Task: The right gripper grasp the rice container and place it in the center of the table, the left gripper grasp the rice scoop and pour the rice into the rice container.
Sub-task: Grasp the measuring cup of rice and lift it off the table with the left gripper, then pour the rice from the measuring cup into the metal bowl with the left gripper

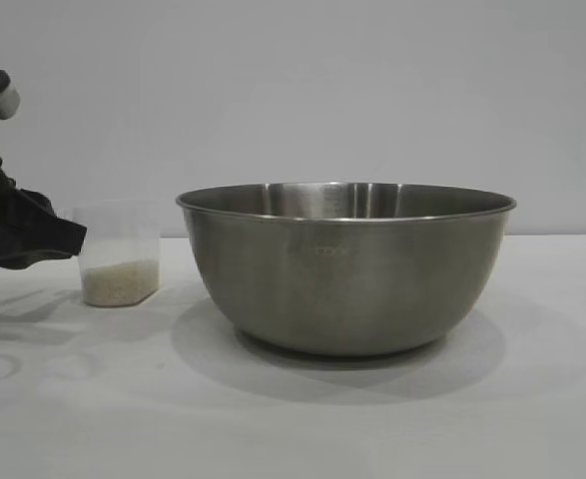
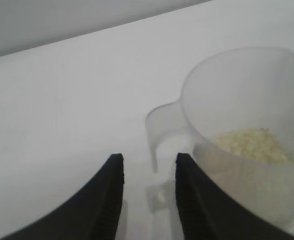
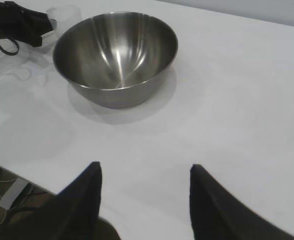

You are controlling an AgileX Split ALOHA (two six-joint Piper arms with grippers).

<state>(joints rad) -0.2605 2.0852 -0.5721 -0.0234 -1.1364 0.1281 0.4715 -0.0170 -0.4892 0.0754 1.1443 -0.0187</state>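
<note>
Scoop grasp pending: small translucent plastic rice scoop [image 1: 120, 253] upright on flat white table [image 1: 532, 399], at 9 o'clock of large round stainless-steel rice container [image 1: 346, 267], apart from it. White-cream rice [image 2: 249, 144] low in the cup. Loop handle [image 2: 162, 131] pointing toward left gripper [image 2: 148, 186], jaws spread, handle already between them. Best advanced straight along handle axis, closed on the loop, kept level. Right gripper [image 3: 144, 187] spread, well back from bowl.
</note>
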